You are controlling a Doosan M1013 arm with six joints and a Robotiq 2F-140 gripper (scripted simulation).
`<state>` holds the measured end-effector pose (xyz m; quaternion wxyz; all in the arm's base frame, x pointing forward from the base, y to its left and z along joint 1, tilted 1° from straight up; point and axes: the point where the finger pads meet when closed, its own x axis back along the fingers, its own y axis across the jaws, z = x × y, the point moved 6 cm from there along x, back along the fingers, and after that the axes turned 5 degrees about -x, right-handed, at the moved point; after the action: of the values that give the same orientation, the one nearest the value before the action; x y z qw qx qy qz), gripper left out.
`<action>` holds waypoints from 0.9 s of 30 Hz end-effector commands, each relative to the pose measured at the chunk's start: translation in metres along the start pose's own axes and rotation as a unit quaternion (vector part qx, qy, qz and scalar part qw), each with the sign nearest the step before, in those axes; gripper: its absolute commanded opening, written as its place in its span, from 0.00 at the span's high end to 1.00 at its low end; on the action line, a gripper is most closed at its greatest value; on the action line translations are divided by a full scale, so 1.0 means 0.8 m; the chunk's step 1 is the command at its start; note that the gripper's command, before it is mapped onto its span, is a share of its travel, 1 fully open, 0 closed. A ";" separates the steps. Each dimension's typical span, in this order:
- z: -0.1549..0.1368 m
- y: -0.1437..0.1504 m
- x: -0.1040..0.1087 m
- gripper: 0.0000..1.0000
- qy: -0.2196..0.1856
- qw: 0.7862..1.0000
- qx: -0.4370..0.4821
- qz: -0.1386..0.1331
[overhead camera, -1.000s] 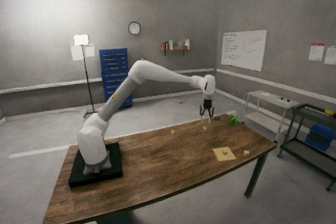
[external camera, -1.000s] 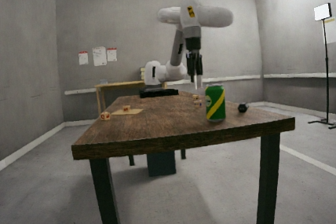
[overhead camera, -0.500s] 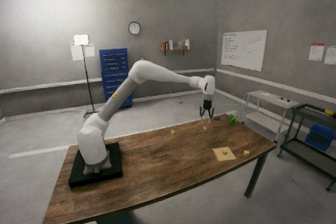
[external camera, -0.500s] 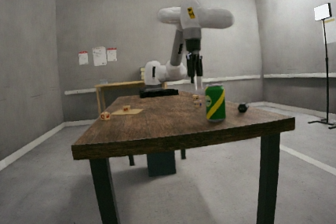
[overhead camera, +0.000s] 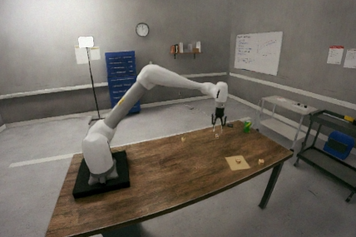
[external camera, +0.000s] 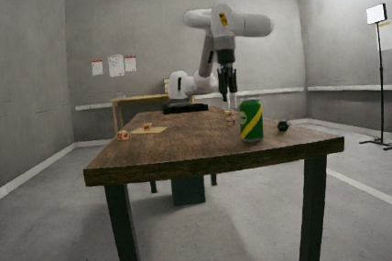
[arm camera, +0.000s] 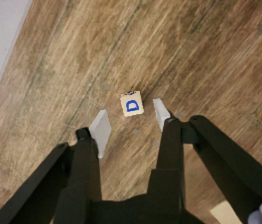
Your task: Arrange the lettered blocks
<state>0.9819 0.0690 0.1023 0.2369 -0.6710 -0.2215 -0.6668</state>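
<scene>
A small wooden block with a blue D (arm camera: 131, 105) (overhead camera: 216, 135) (external camera: 230, 122) lies on the table near its far edge. My gripper (arm camera: 131, 114) (overhead camera: 219, 129) (external camera: 228, 103) hangs a little above it, fingers half open to either side of the block and not touching it. A second block (overhead camera: 183, 139) (external camera: 227, 113) lies further left on the bare wood. The tan mat (overhead camera: 231, 165) (external camera: 156, 130) lies toward the right end of the table with one block (overhead camera: 238, 160) (external camera: 147, 125) on it. Another block (overhead camera: 260, 161) (external camera: 123, 135) lies just off the mat.
A green soda can (overhead camera: 247, 125) (external camera: 251, 119) stands near the table's far right corner, close to the D block. A small black object (external camera: 283, 125) lies beside it. A corner of the mat (arm camera: 225, 212) shows in the wrist view.
</scene>
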 end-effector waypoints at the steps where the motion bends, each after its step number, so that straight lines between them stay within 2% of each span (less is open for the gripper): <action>1: 0.000 0.000 -0.004 0.54 0.001 1.000 0.000 0.000; 17: 0.001 0.000 -0.028 0.54 0.001 1.000 0.000 0.000; 27: 0.001 0.000 -0.033 0.54 0.001 1.000 0.000 0.000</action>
<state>0.9817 0.0695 0.0750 0.2369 -0.6709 -0.2215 -0.6669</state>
